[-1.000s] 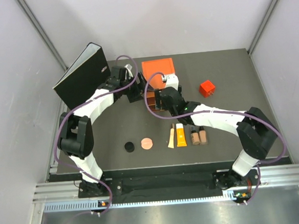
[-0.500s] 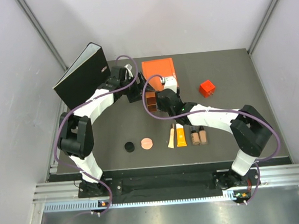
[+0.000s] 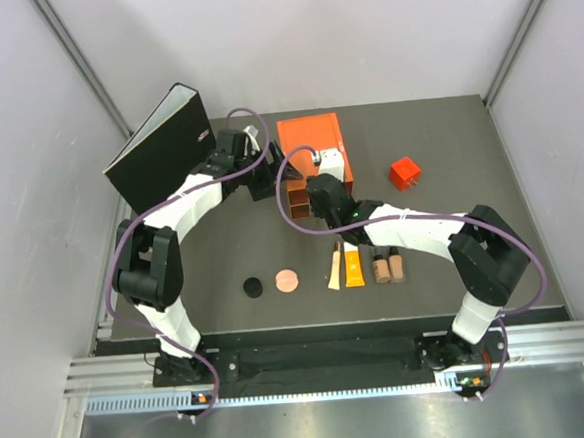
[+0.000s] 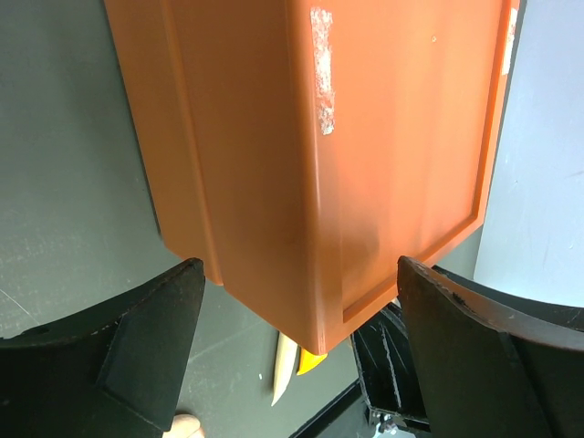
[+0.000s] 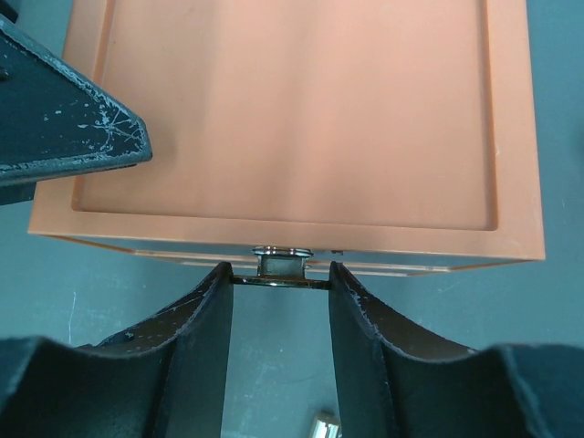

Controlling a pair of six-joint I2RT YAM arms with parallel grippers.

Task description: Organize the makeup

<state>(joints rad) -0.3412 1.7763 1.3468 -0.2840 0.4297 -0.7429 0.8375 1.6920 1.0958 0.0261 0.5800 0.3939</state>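
At the right gripper (image 5: 278, 274), black fingers (image 5: 196, 338) narrowly parted, one on each side of a small metal knob (image 5: 283, 258) on the front of the orange box (image 5: 292, 109). Impossible to tell whether pinching the knob or only flanking it.

At the left gripper (image 4: 299, 274), jaws spread wide, astride a lower corner of the same box, one finger on each side. Contact with the box walls unclear.

From above, both wrists crowded at the box's near side. The box itself by the far edge of the table (image 3: 224, 244), near its middle.

Along the near edge, well apart from both grippers, the makeup in a row:
- leftmost, a black disc (image 3: 252, 287), with a pinkish-copper disc (image 3: 287, 278) just beside it
- after a gap, a slim beige tube (image 3: 334, 273) close against an orange-yellow tube (image 3: 354, 267)
- last, two tan bottles (image 3: 381, 268) with black caps, side by side

Right of the box, toward the far right corner, a small red cube (image 3: 404, 172). At the far left corner, a black binder (image 3: 157, 150) standing on edge.
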